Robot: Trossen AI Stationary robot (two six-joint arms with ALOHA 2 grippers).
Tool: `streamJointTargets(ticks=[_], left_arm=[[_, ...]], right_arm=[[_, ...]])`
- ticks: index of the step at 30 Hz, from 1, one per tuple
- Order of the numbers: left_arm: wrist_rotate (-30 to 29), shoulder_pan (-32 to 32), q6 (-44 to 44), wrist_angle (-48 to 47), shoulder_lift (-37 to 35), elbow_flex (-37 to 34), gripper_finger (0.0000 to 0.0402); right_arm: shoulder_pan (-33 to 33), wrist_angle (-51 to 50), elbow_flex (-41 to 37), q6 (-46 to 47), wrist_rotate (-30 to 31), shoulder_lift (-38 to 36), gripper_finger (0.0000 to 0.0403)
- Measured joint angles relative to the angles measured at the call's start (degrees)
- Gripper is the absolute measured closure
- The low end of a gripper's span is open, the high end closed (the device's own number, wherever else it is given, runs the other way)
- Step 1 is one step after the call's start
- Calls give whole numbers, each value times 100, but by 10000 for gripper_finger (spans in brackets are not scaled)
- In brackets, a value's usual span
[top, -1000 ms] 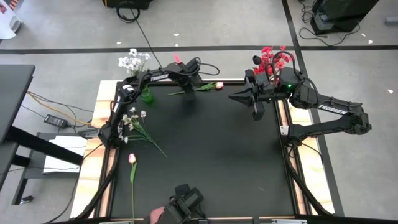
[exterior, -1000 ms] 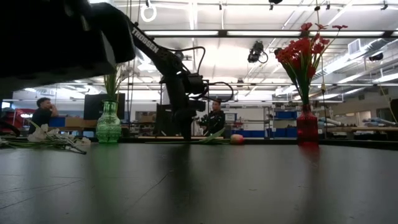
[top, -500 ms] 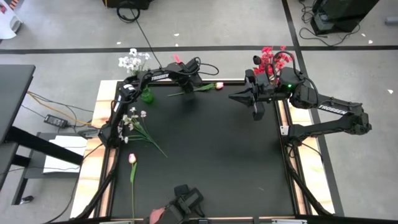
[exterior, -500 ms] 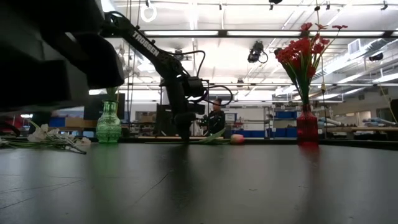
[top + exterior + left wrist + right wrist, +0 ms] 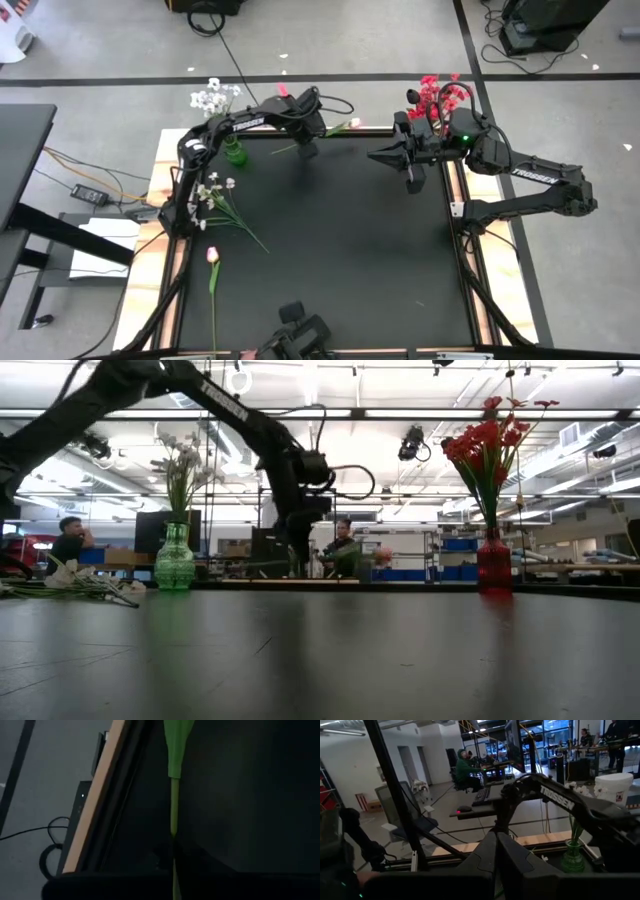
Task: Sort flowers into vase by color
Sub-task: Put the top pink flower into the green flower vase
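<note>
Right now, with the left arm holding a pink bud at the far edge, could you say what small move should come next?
Probably keep lifting: the left gripper grips the stem of the pink bud, which hangs just above the table. More height would help clear a vase rim.

Black table with green vase, red vase, white-bloomed flowers, pink bud.
</note>
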Motion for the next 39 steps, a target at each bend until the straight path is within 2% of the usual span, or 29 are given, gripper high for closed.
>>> streamJointTargets(ticks=[21,33,36,39], left_arm=[[-16,-545,-1979,150,-2223,8,398],[-1138,-1236,-2736,-1315,-3014,-30,401],[-1475,-1478,-2834,-1121,-3347,-534,401],[-1476,-1570,-3002,-407,-3783,-1478,401]], right_arm=[[0,-1,0,1,-2,0,379],[0,-4,0,-1,-2,0,379],[0,0,0,-1,-2,0,379],[0,0,0,0,-2,0,379]])
